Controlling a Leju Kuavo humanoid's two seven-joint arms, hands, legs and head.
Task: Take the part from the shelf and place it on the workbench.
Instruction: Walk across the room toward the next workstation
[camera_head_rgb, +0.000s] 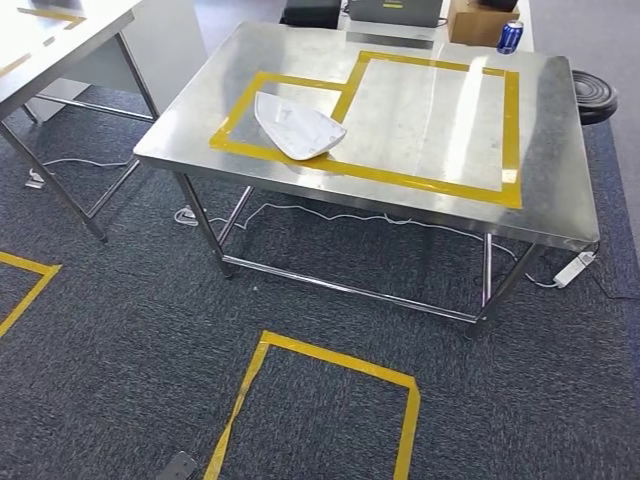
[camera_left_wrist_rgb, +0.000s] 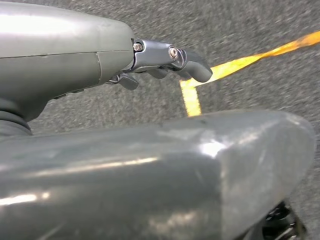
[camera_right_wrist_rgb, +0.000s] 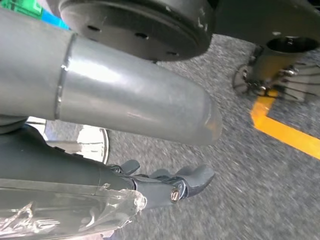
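Note:
A white curved part (camera_head_rgb: 298, 127) lies on the steel workbench (camera_head_rgb: 558, 200), inside the smaller yellow-taped rectangle near its left front edge. My left hand (camera_left_wrist_rgb: 166, 62) hangs over grey carpet with its fingers extended and nothing in them. My right hand (camera_right_wrist_rgb: 177, 182) also hangs over the carpet, its fingers stretched out and holding nothing. Neither hand is near the part.
A yellow tape square (camera_head_rgb: 324, 400) marks the carpet in front of the workbench. A second steel table (camera_head_rgb: 53, 50) stands at the left. A cardboard box (camera_head_rgb: 472, 22) and a blue can (camera_head_rgb: 510, 36) sit behind the workbench. A white power strip (camera_head_rgb: 573, 269) lies under its right end.

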